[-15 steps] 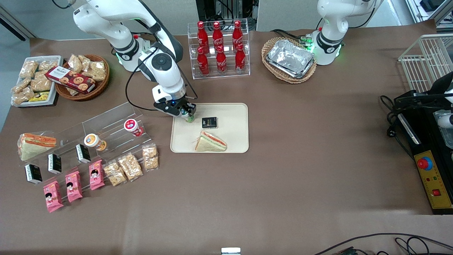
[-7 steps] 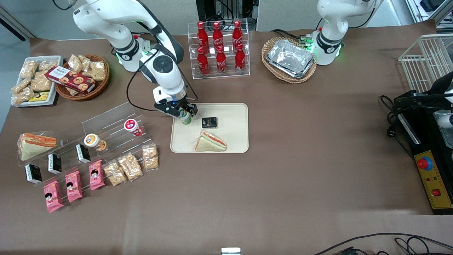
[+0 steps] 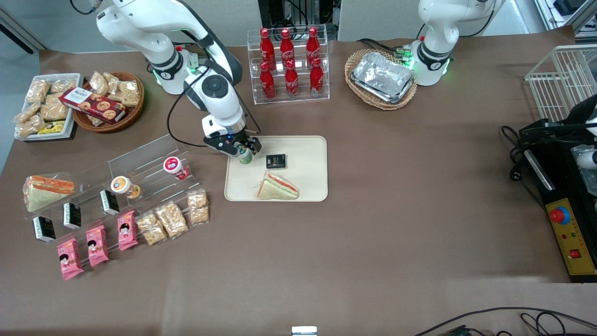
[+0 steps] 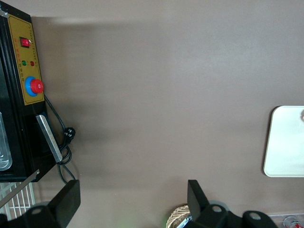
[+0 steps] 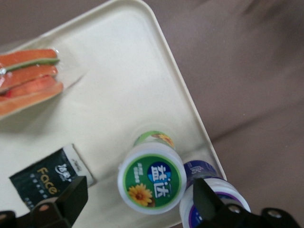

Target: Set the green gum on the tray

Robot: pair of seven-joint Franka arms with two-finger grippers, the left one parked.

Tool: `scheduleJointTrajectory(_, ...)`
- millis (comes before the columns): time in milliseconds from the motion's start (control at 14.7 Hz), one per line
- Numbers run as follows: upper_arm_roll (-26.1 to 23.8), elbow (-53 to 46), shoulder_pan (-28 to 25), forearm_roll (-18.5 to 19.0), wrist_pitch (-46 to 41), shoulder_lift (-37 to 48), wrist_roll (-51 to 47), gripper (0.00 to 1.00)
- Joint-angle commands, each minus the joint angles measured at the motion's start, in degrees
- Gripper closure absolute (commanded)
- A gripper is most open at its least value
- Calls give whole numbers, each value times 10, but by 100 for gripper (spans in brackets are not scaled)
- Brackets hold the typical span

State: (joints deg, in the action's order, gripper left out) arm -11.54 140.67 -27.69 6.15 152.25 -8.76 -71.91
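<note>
The green gum (image 3: 245,157) stands upright on the cream tray (image 3: 308,182), in the tray's corner nearest the working arm's base. Its white lid with the green-ringed label (image 5: 152,178) faces the wrist camera. My right gripper (image 3: 243,148) hangs just above it, open, with a finger (image 5: 64,202) on each side of the lid (image 5: 213,202) and a gap to both. The tray's rim also shows in the right wrist view (image 5: 183,90) and in the left wrist view (image 4: 285,142).
A blue-lidded bottle (image 5: 203,168) stands tight beside the gum at the tray's rim. A black packet (image 3: 275,161) and a wrapped sandwich (image 3: 278,186) lie on the tray. A clear snack rack (image 3: 140,172) stands toward the working arm's end; a cola rack (image 3: 289,65) stands farther from the camera.
The gripper has set the gum down upright on the tray and opened its fingers. The gum stays where it was left.
</note>
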Motion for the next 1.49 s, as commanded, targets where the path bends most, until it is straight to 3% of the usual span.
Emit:
scheduleJointTrajectory(0, 1, -63, 5, 6, -119, 16, -2, 0)
scheduleJointTrajectory(136, 0, -106, 4, -11, -188, 24, 6, 0)
scheduleJointTrajectory(340, 2, -168, 5, -76, -281, 44, 62, 0)
scheduleJointTrajectory(475, 5, -205, 11, -98, -339, 66, 96, 0)
scheduleJointTrajectory(747, 9, -319, 15, -98, -450, 90, 120, 0)
scheduleJointTrajectory(883, 13, -388, 18, -97, -517, 90, 185, 0)
scheduleJointTrajectory(1154, 80, -471, 22, -91, -588, 91, 349, 0)
scheduleJointTrajectory(1426, 145, -475, 38, -79, -596, 99, 502, 0)
